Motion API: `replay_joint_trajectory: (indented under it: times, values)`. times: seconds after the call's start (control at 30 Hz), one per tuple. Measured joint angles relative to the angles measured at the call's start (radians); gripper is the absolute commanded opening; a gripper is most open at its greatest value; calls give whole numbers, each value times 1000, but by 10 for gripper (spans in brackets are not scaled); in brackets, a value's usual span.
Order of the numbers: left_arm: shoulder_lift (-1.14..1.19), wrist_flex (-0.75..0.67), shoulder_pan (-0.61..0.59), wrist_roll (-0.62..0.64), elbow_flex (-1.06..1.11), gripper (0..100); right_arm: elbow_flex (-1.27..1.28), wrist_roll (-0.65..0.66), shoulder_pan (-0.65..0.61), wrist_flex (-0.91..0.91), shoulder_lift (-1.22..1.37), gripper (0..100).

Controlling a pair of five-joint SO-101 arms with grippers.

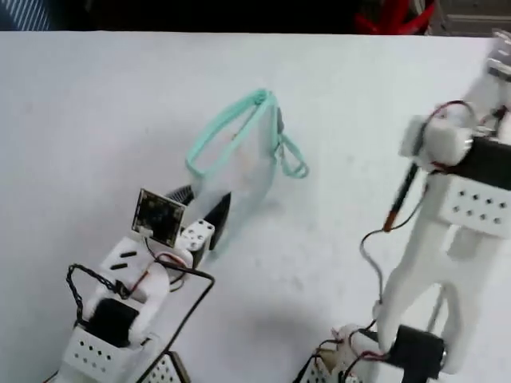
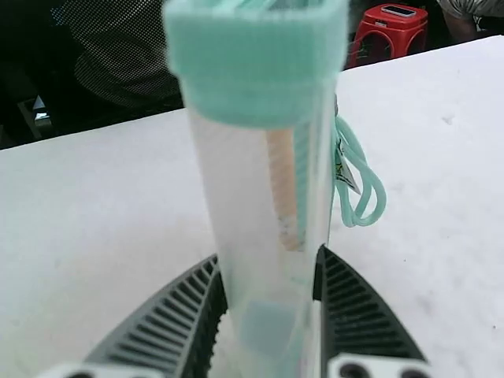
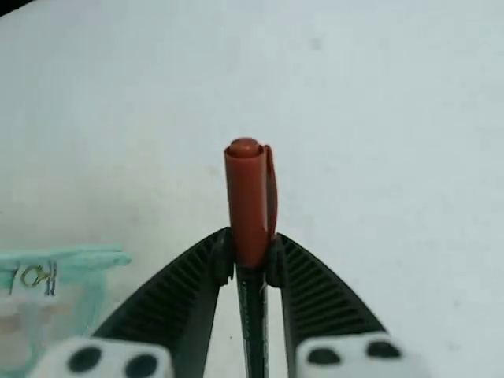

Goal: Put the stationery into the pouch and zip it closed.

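A clear pouch (image 1: 235,163) with a mint-green zipper rim and cord loop stands upright near the table's middle, its mouth gaping. My left gripper (image 1: 209,217) is shut on the pouch's near end; in the left wrist view the pouch (image 2: 264,197) rises between the black fingers (image 2: 358,315), and a pale stick-like item (image 2: 285,189) shows through its wall. My right gripper (image 3: 250,256) is shut on a black pen with a red cap (image 3: 248,197). In the high view the pen (image 1: 402,198) hangs in the air to the right of the pouch, red cap down.
The white table (image 1: 96,120) stretches around the pouch. The pouch's green cord loop (image 1: 291,158) hangs in the air at its side. A red stool (image 2: 394,24) stands beyond the far edge. The arm bases (image 1: 383,351) sit along the near edge.
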Motion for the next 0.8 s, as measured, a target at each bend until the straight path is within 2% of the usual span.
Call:
replay_joint_trajectory:
  times: [0.1,0.3,0.57,0.7,0.8]
  values:
    - [0,0,0,0,0,166,0,44,-115,-41,-48,19]
    - [0,0,12,0,0,166,-25,52,-319,-184,-163,18]
    - [0,0,43,0,0,166,-236,52,-640,-305,-213,18]
    - [0,0,43,0,0,166,-341,43,-753,-305,-206,18]
    - [0,0,43,0,0,166,-356,-3,-786,-305,-150,18]
